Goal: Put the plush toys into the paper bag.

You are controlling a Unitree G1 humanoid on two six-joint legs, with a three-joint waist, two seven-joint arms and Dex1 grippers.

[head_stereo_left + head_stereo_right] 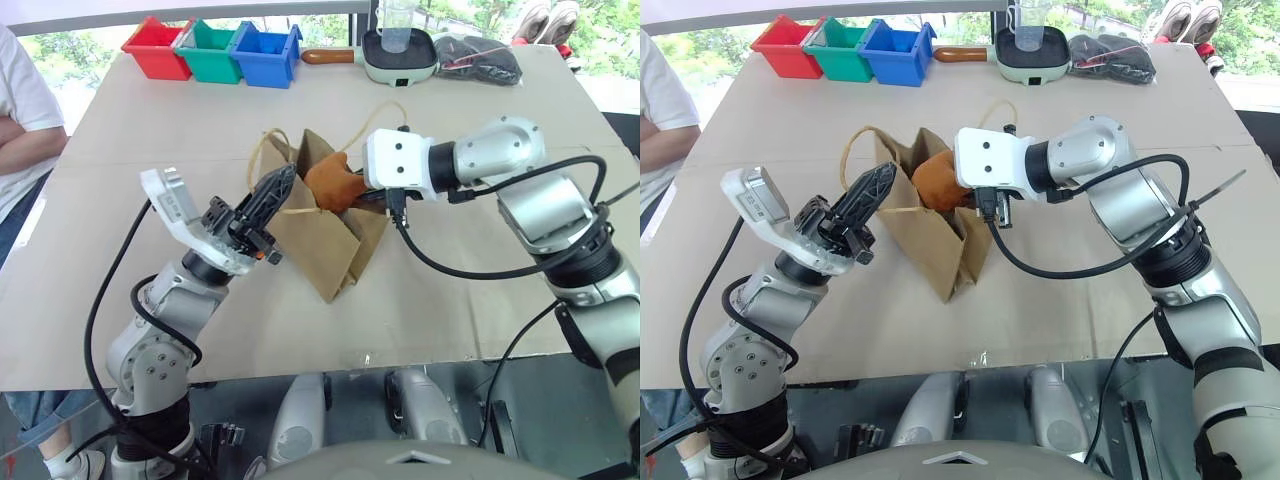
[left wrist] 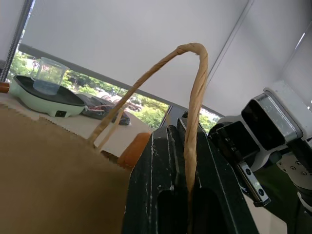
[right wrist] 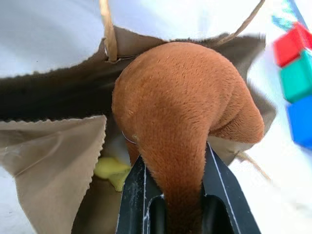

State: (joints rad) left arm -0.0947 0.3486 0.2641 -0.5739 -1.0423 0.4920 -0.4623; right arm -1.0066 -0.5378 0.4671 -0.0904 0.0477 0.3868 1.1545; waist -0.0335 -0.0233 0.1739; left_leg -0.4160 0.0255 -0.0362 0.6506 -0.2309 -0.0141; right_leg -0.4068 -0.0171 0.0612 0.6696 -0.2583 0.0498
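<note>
The right gripper (image 3: 168, 195) pinches the orange-brown plush toy (image 1: 332, 181) over the open, creased paper bag (image 1: 325, 245); the left gripper (image 2: 187, 187) clamps 1 twisted handle (image 2: 192, 97). Yellow plush (image 3: 111, 171) lies inside.

We see the paper bag (image 1: 320, 235) at frame centre on the counter (image 1: 450, 300), one plush toy (image 1: 333, 182) at its mouth, three bins (image 1: 215, 50) upper left, a pan (image 1: 398, 58) upper centre.

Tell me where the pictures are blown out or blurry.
Right wrist view: table around the paper bag bleached white, coloured bins smeared; orange-brown plush toy sharp. Left wrist view: backlit window, bag handle crisp. Left eye view: top windows overexposed.
</note>
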